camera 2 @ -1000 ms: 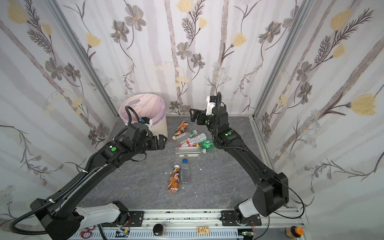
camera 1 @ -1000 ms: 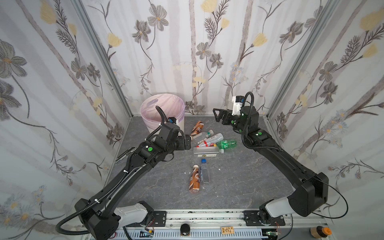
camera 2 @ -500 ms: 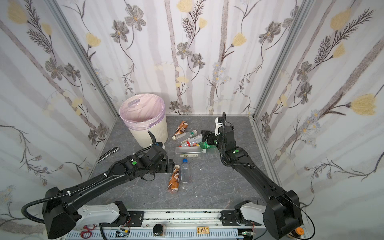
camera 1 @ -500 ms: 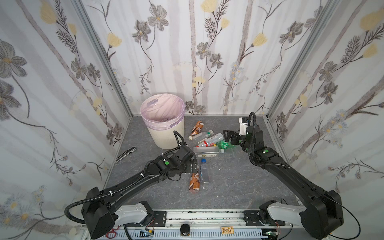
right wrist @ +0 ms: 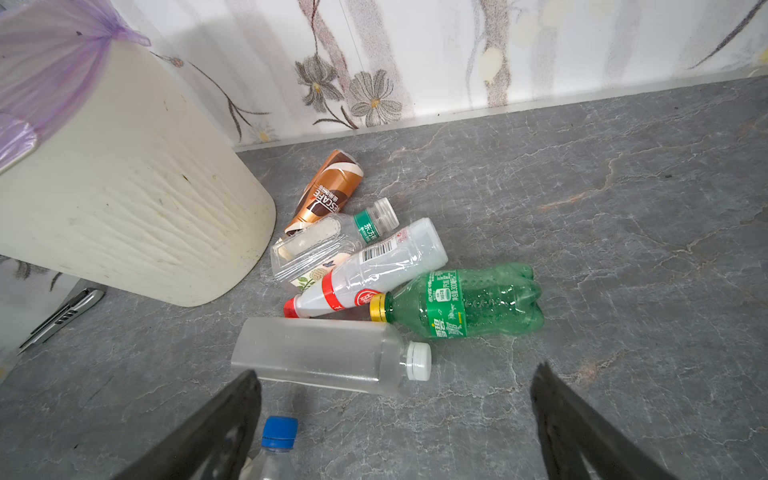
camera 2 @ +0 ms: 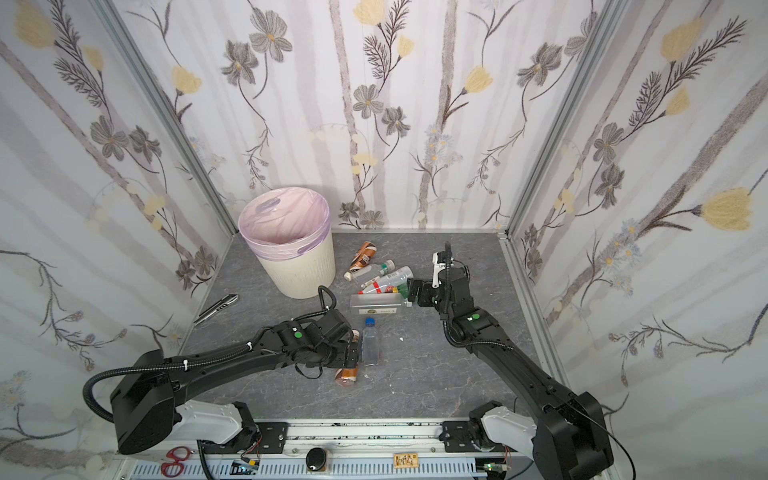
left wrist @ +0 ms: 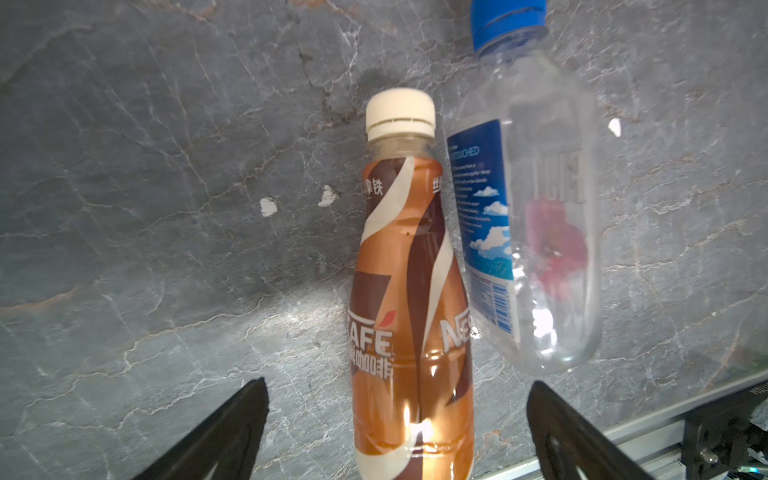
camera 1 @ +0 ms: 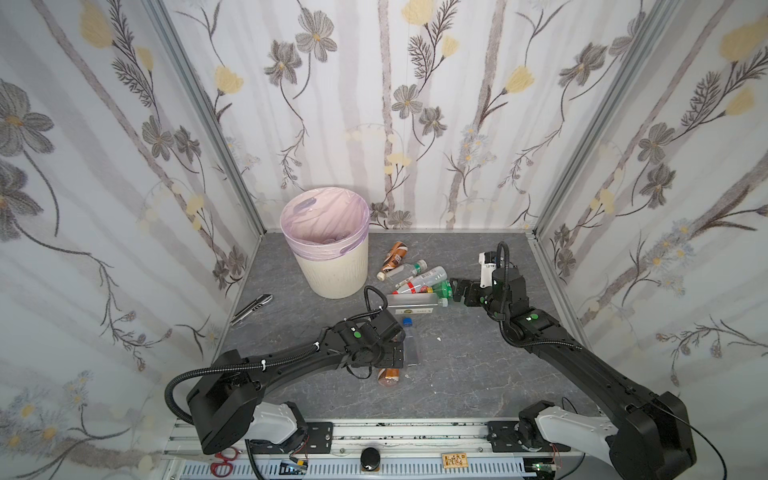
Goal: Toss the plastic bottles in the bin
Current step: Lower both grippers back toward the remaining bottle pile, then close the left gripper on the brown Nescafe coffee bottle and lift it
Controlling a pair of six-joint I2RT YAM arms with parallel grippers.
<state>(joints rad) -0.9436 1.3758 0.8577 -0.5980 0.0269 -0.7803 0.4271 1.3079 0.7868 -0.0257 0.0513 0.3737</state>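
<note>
On the grey counter (camera 1: 478, 374), the plastic bottles (camera 1: 419, 282) that we can see all lie on their sides outside the bin (camera 1: 336, 274). Five crowd together at the bin's 3 o'clock: a brown coffee bottle (right wrist: 328, 191) nearest the back wall (camera 1: 415, 124), then a clear green-labelled bottle (right wrist: 316, 245), a red-capped bottle (right wrist: 374, 266), a green bottle (right wrist: 465, 303) and a white-capped frosted bottle (right wrist: 316, 353), packed close together. Near the counter's middle, at 6 o'clock from that heap, a second coffee bottle (left wrist: 411, 291) and a blue-capped clear bottle (left wrist: 536, 228) lie side by side, caps toward 12 o'clock, touching along their flanks. The bin stands upright at 11 o'clock on the counter, a lilac bag (camera 1: 324, 216) folded over its rim. Our left gripper (left wrist: 397, 384) hangs low over the second coffee bottle, jaws spread wide to either side of its lower body and clamped on nothing. Our right gripper (right wrist: 395, 370) sits at 3 o'clock of the heap, jaws likewise wide apart and empty, just beside the frosted bottle's cap and the green bottle. A utility knife (camera 1: 251, 308) lies at the bin's 7 o'clock, by the side wall (camera 1: 124, 208).
</note>
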